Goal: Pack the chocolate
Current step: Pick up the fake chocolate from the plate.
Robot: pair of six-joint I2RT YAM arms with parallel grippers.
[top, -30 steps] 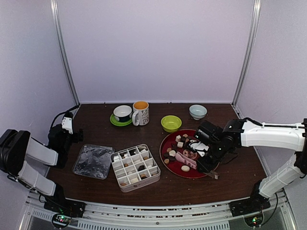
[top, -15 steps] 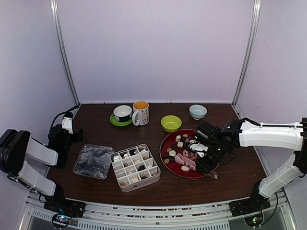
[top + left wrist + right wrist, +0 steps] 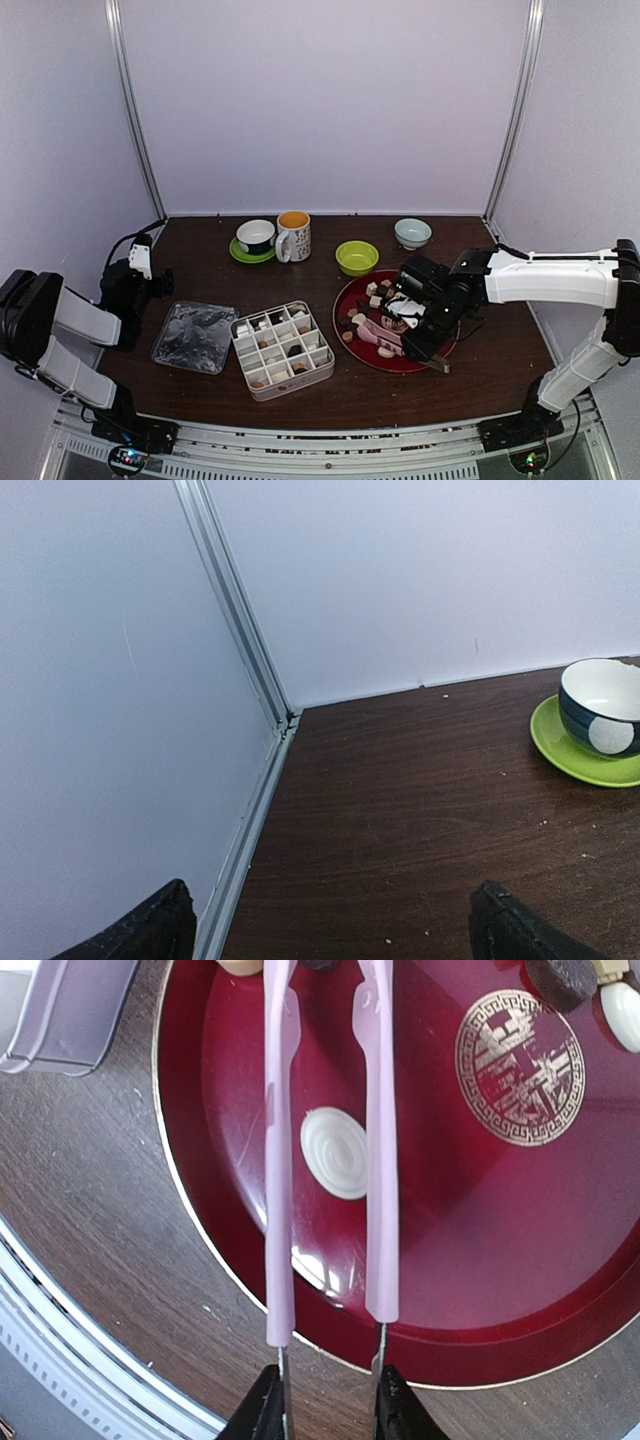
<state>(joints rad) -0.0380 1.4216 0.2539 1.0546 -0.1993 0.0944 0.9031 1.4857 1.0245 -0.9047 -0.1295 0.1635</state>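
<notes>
— Where do we find the chocolate?
— On the red plate, mid-frame: a cream round between the arms of the pink tongs (clamped in our right tool). Our left tool stands apart.

glossy plate, plastic tongs, ridged chocolate

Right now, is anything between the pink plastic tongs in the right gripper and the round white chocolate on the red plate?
Nothing visible. The round white chocolate lies uncovered on the red plate, showing in the gap between the arms of the pink plastic tongs held by the right gripper.
</notes>
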